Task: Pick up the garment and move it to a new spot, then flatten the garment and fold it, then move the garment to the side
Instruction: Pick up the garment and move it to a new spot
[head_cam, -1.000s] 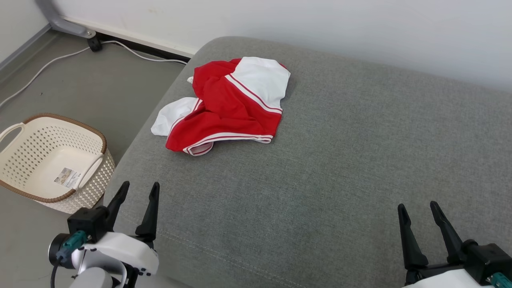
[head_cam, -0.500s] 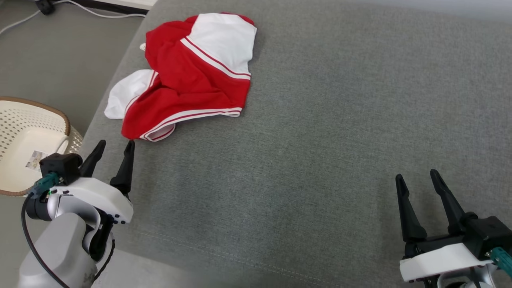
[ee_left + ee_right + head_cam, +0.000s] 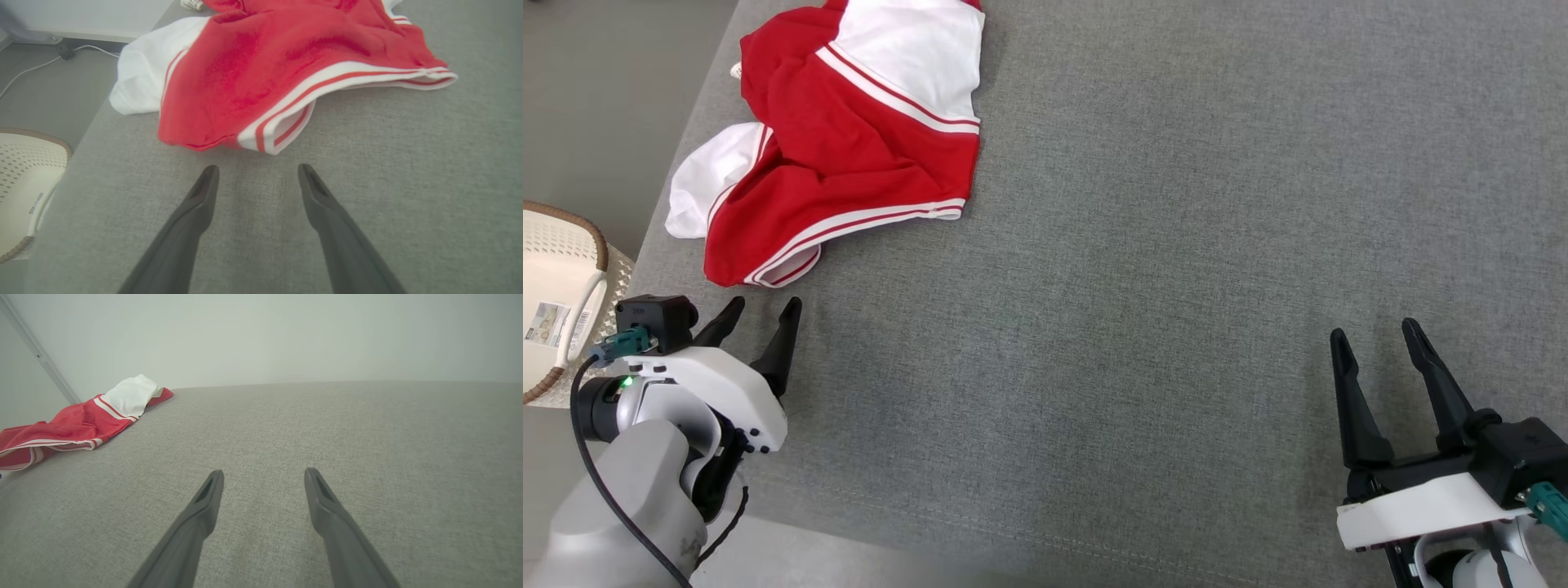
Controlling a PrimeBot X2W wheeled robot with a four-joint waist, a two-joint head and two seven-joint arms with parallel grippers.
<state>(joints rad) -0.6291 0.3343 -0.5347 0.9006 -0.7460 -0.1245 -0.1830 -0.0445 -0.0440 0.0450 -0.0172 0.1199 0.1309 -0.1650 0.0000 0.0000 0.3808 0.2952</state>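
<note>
Both claws wide open, empty. Left claw (image 3: 765,304) just short of the garment's (image 3: 849,163) striped hem; right claw (image 3: 1372,328) well apart from it. Garment crumpled on grey couch (image 3: 1176,245). Left wrist view adds basket (image 3: 49,141) and floor cable (image 3: 28,70) beside the garment.

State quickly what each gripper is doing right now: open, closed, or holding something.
Left gripper: open, empty, just short of the garment.
Right gripper: open, empty, over the bare sofa cushion.

No legible writing; just a printed sticker (image 3: 546,323) inside the basket (image 3: 556,249), too small to read.
</note>
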